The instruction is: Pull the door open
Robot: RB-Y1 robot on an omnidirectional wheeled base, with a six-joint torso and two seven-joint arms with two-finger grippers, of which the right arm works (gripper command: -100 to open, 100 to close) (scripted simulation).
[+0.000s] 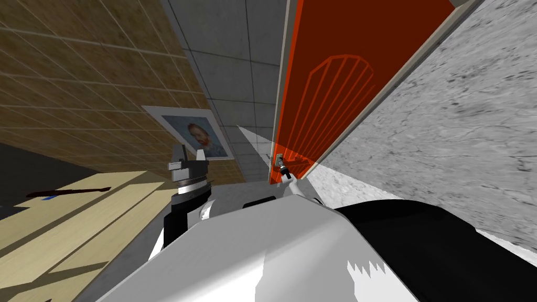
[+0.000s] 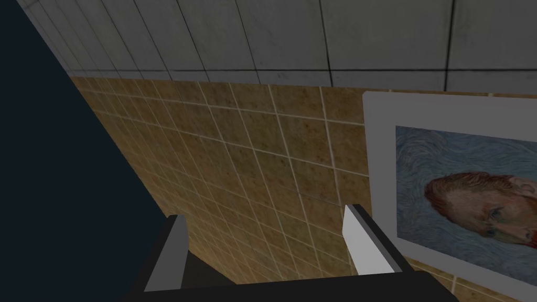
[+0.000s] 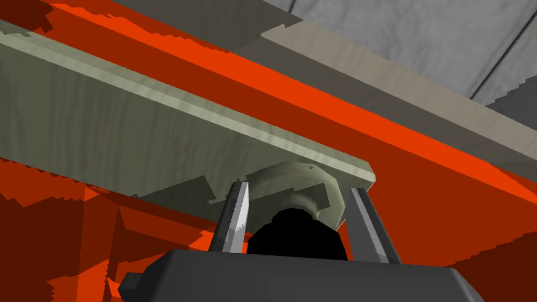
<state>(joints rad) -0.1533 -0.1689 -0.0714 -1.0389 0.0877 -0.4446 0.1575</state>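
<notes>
An orange-red door (image 1: 356, 63) with a fan-shaped panel stands ahead in a pale frame (image 1: 419, 68). In the head view my right gripper (image 1: 280, 160) is at the door's handle, low on its left edge. In the right wrist view the right gripper (image 3: 298, 189) is shut on the dark round knob (image 3: 296, 236), one finger pressing each side. A pale grey-green rosette (image 3: 309, 183) and the door's pale edge slab (image 3: 131, 136) lie just beyond the knob. My left gripper (image 1: 191, 153) is raised off to the left, away from the door. Its fingers stand open (image 2: 265, 212) and hold nothing.
A grey marbled wall (image 1: 461, 131) runs along the right of the door. On the left is a brown tiled wall (image 1: 78, 78) with a framed portrait (image 1: 196, 133). At lower left a pale wooden surface (image 1: 78, 230) carries a thin dark object (image 1: 68, 192).
</notes>
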